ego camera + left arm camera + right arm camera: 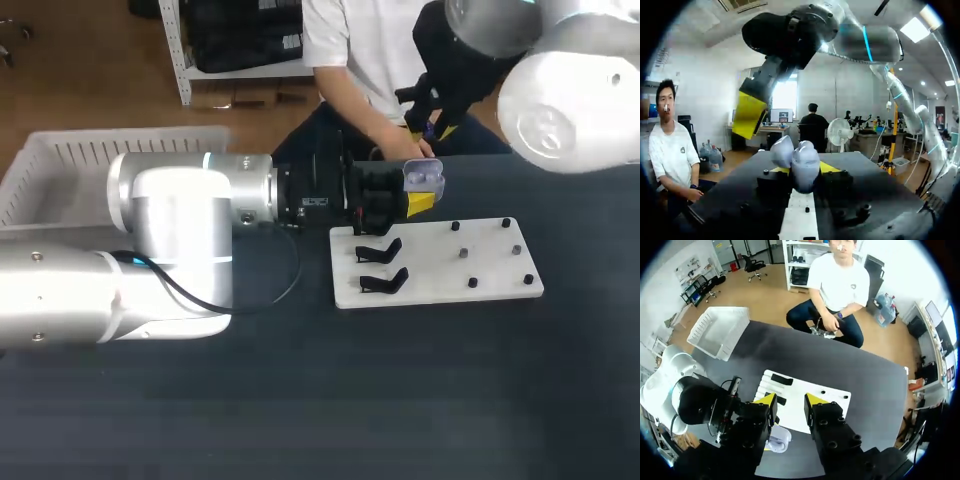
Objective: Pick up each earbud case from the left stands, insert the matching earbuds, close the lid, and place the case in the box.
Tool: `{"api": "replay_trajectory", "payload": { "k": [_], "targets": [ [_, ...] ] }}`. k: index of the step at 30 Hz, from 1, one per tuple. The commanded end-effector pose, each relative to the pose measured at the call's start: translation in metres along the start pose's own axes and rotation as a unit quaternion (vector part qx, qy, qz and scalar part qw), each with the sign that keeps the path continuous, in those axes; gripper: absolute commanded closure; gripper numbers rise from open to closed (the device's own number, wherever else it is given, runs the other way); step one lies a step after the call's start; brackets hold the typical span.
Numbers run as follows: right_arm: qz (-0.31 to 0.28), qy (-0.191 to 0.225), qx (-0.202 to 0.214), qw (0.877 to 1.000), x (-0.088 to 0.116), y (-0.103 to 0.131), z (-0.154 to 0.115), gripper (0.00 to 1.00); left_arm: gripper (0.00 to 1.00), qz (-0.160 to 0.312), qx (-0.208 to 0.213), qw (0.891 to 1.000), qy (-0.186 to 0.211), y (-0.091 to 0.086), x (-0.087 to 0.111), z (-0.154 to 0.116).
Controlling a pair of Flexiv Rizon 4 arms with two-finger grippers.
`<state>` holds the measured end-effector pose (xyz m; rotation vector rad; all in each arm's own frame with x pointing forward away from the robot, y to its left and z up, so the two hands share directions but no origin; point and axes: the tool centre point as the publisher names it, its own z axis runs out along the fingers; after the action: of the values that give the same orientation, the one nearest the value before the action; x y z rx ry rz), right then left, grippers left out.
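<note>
The left gripper [418,195] pinches a small, glossy, pale-lavender plastic earbud case [797,160] above the white stand board [440,270]. It looks light, hard and slippery, best held by its lower shell's sides. The right gripper [790,401] hangs overhead, fingers spread.

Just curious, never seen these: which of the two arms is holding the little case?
The left gripper: it clasps the earbud case; the right gripper hangs open, empty.
</note>
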<state>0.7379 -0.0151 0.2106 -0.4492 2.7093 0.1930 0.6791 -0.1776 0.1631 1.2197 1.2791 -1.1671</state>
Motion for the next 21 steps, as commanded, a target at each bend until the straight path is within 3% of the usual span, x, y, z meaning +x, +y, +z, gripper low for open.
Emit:
{"api": "replay_trajectory", "payload": {
  "k": [1, 8, 21],
  "targets": [
    [0.009, 0.016, 0.003, 1.0, -0.005, -0.003, 0.013, 0.63, 1.0, 0.002, -0.004, 1.0, -0.003, -0.001, 0.001, 0.0],
    [0.02, 0.033, 0.004, 0.999, 0.018, -0.005, 0.016, 0.63, 1.0, 0.002, -0.004, 1.0, -0.003, -0.001, 0.001, 0.0],
    [0.029, 0.03, 0.0, 0.999, 0.047, 0.003, -0.002, 0.6, 1.0, 0.002, -0.004, 1.0, -0.003, -0.001, 0.001, 0.0]
  ]
}}
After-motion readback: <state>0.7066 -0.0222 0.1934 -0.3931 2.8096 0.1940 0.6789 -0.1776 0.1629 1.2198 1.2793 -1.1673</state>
